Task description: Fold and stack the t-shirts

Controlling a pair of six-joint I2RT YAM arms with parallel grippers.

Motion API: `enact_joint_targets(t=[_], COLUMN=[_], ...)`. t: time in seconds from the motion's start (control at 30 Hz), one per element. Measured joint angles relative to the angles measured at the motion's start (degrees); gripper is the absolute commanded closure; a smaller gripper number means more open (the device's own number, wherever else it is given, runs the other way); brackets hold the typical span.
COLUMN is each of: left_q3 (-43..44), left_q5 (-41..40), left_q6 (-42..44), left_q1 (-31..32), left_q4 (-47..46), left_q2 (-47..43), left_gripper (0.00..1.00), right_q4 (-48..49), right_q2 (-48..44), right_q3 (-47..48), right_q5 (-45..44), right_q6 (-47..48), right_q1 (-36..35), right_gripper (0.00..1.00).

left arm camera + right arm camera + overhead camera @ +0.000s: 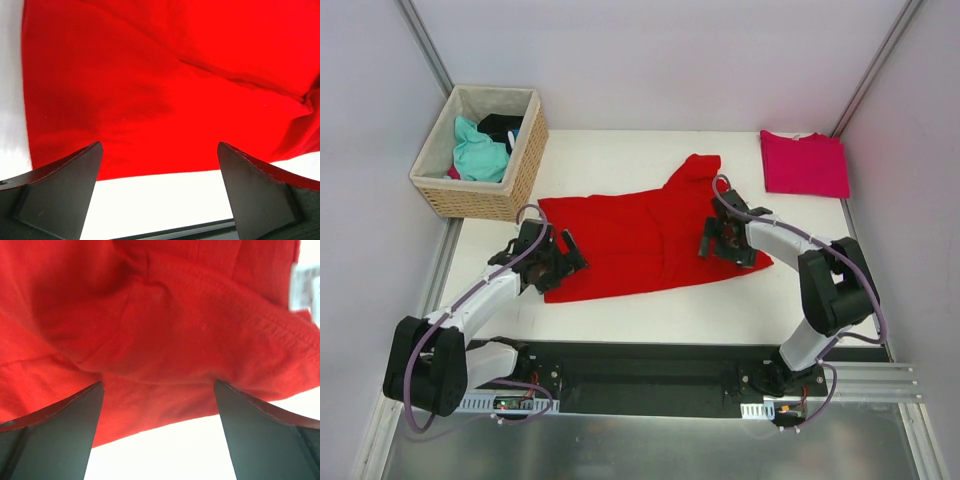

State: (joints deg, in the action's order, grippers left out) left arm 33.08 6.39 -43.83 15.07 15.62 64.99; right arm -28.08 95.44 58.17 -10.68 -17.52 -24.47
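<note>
Red soft cloth t-shirt (pixel 640 240) lies spread on the white table (pixel 620 310), partly doubled over, its outline uneven; folding is judged incomplete. Magenta-pink cloth t-shirt (pixel 805 163), folded flat, rests apart beyond the red shirt's far right corner, seemingly finished. Left gripper (pixel 568 260) hovers at the red shirt's left hem, right gripper (pixel 710 240) at its right end; both have fingers spread, holding nothing. Stacking is not yet done.

White arms (pixel 485 292); black joints (pixel 425 368); lilac cables (pixel 410 408)

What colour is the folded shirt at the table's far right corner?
The folded shirt is magenta-pink, clearest in the top external view.
</note>
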Motion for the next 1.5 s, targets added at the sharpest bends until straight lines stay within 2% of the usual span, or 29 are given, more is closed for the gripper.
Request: enact_joint_targets(t=[0.37, 0.7, 0.9, 1.0, 1.3, 1.5], left_q3=[-0.9, -3.0, -7.0, -10.4, -16.5, -16.3], left_q5=[0.7, 0.3, 0.4, 0.6, 0.7, 0.9], left_q6=[-1.0, -2.5, -3.4, -4.0, -6.4, -6.0], left_q1=[0.0, -0.1, -0.1, -0.1, -0.1, 0.0], left_q4=[-6.9, -10.8, -11.9, -10.8, -3.9, 1.8], left_q2=[6.5, 5.4, 0.2, -5.4, -19.8, -24.5], left_gripper=[0.01, 0.01, 0.01, 0.01, 0.01, 0.01], right_q4=[3.8, 3.9, 2.2, -0.1, -4.6, -10.0], right_q2=[-3.2, -9.1, -16.5, -20.6, -29.4, -34.5], right_q3=[-4.9, -11.4, -17.4, -20.0, -25.0, -24.7], right_q5=[0.3, -0.4, -0.4, -0.4, -0.5, -2.0], right_q6=[-1.3, -3.3, -5.0, -5.9, -8.7, -10.2], right_q1=[8.4, 8.4, 8.2, 8.0, 4.9, 2.4], right_gripper=[0.04, 0.03, 0.03, 0.03, 0.03, 0.03])
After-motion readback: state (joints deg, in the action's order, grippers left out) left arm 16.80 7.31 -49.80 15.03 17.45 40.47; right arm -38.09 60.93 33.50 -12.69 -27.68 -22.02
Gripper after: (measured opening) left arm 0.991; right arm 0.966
